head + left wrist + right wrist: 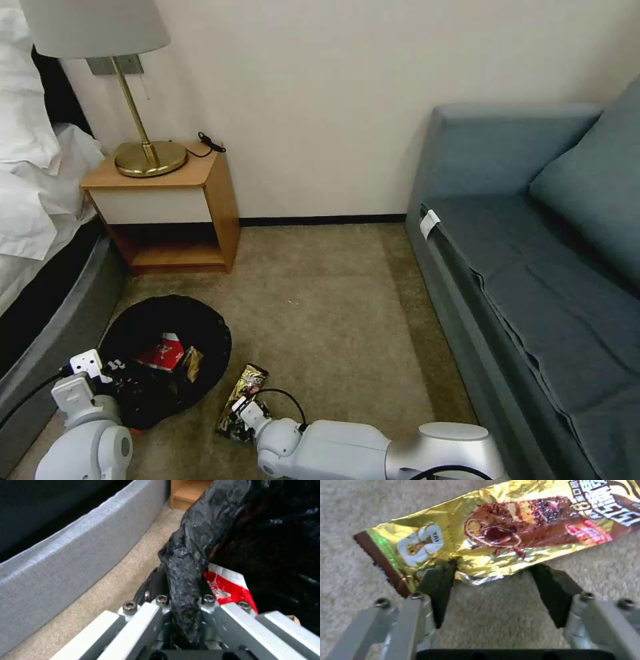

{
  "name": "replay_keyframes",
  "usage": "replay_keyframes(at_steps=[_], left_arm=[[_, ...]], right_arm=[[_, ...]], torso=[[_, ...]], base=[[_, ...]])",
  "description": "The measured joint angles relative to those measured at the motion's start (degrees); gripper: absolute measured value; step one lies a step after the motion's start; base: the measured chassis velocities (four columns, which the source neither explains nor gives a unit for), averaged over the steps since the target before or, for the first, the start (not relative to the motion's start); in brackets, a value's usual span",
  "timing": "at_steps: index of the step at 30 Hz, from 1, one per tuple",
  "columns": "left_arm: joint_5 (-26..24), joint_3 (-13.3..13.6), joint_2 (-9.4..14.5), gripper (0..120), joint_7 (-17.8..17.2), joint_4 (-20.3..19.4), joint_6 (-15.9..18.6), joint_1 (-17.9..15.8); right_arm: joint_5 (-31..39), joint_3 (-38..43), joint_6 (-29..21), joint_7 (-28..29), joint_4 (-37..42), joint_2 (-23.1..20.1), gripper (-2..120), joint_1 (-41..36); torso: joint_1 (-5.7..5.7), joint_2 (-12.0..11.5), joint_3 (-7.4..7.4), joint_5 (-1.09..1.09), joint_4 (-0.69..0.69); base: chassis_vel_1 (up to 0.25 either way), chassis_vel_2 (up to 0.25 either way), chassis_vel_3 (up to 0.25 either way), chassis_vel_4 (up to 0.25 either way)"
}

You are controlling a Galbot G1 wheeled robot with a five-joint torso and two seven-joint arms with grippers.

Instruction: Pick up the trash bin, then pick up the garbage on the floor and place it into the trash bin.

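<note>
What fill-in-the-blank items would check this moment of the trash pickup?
1. The left gripper is shut on the trash bin's black ____.
2. The gold-brown packet lies on the ____.
3. The right gripper's fingers are ____ at the packet's edge.
4. The red-white packet lies inside the ____.

Missing words: bag; carpet; open; bin

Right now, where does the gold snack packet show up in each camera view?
Head view: gold packet on the carpet, beside the trash bin.
Left wrist view: not in it.
Right wrist view: gold packet at the open right gripper.
Shared landmark: the carpet.
</note>
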Motion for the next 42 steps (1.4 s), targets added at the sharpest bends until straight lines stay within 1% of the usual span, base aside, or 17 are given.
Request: replay_keyframes(at_steps=[3, 4, 5, 6, 7, 8, 11, 14, 17, 24, 31, 35, 37, 38, 42], left_arm=[[0.19, 0.13, -0.01, 2, 0.04, 0.18, -0.09, -0.10], [0.27, 0.17, -0.01, 2, 0.04, 0.23, -0.15, -0.11], [0.27, 0.17, -0.01, 2, 0.04, 0.23, -0.15, -0.11], [0.36, 0.21, -0.01, 2, 0.03, 0.28, -0.20, -0.13], [0.41, 0.24, -0.01, 2, 0.03, 0.32, -0.23, -0.13], [0.41, 0.24, -0.01, 2, 0.03, 0.32, -0.23, -0.13], [0.52, 0.27, 0.04, 2, 0.05, 0.47, -0.41, -0.14], [0.58, 0.27, 0.05, 2, 0.08, 0.56, -0.48, -0.14], [0.76, 0.32, 0.04, 2, 0.09, 0.73, -0.69, -0.13], [0.84, 0.36, 0.04, 2, 0.12, 0.74, -0.75, -0.13], [0.89, 0.38, 0.02, 2, 0.15, 0.75, -0.77, -0.17], [0.89, 0.42, 0.01, 2, 0.18, 0.80, -0.77, -0.21], [0.81, 0.33, 0.09, 2, 0.18, 0.82, -0.73, -0.27], [0.81, 0.33, 0.09, 2, 0.18, 0.82, -0.73, -0.27], [0.41, 0.13, 0.39, 2, 0.19, 0.78, -0.48, -0.35]], right_arm=[[-1.96, 0.01, 2.02, -1.72, -1.25, -0.01, 44, -0.05], [-2.57, 0.09, 2.55, -2.19, -1.68, -0.03, 41, -0.06], [-2.57, 0.09, 2.55, -2.19, -1.68, -0.03, 41, -0.06], [-3.41, 0.11, 3.13, -2.81, -2.11, -0.05, 36, -0.12], [-3.96, 0.11, 3.55, -3.33, -2.41, -0.05, 34, -0.20], [-3.96, 0.11, 3.55, -3.33, -2.41, -0.05, 34, -0.20], [-4.80, 0.30, 4.50, -4.06, -3.22, -0.22, 22, -0.27], [-5.24, 0.27, 5.09, -4.40, -3.44, -0.29, 17, -0.32], [-5.49, 0.23, 5.69, -4.52, -3.56, -0.60, 5, -0.31], [-5.32, 0.22, 6.32, -4.40, -2.71, -1.66, 1, -0.23], [-3.80, 0.39, 6.28, -3.34, 0.44, -3.82, 1, 0.33], [-2.83, 0.59, 6.00, -2.66, 2.01, -4.79, 1, 0.83], [-1.48, 0.91, 5.28, -1.18, 5.62, -7.15, 1, 2.00], [-1.48, 0.91, 5.28, -1.18, 5.62, -7.15, 1, 2.00], [0.75, 2.60, 3.67, 1.15, 12.40, -11.06, 1, 3.80]], torso=[[0.00, -0.01, 0.01, -0.03, -0.02], [0.00, -0.01, 0.00, -0.03, -0.03], [0.00, -0.01, 0.00, -0.03, -0.03], [0.00, -0.01, 0.00, -0.06, -0.03], [0.00, -0.01, 0.00, -0.05, -0.04], [0.00, -0.01, 0.00, -0.05, -0.04], [0.00, -0.01, 0.00, -0.06, -0.04], [0.00, -0.02, 0.00, -0.05, -0.05], [0.00, -0.02, 0.00, -0.07, -0.05], [0.00, -0.03, 0.01, -0.07, -0.04], [0.00, -0.03, 0.01, -0.13, -0.07], [0.01, -0.03, 0.02, -0.12, -0.07], [0.00, -0.03, 0.02, -0.08, -0.05], [0.00, -0.03, 0.02, -0.08, -0.05], [0.01, -0.03, 0.01, -0.06, -0.05]], base=[[0.000, 0.000, 0.000, 0.000], [0.000, 0.000, 0.000, 0.000], [0.000, 0.000, 0.000, 0.000], [0.000, 0.000, 0.000, 0.000], [0.000, 0.000, 0.000, 0.000], [0.000, 0.000, 0.000, 0.000], [0.000, 0.000, 0.000, 0.000], [0.000, 0.000, 0.000, 0.000], [0.000, 0.000, 0.000, 0.000], [0.000, 0.000, 0.000, 0.000], [0.000, 0.000, 0.000, 0.000], [0.000, 0.000, 0.000, 0.000], [0.000, 0.000, 0.000, 0.000], [0.000, 0.000, 0.000, 0.000], [0.000, 0.000, 0.000, 0.000]])
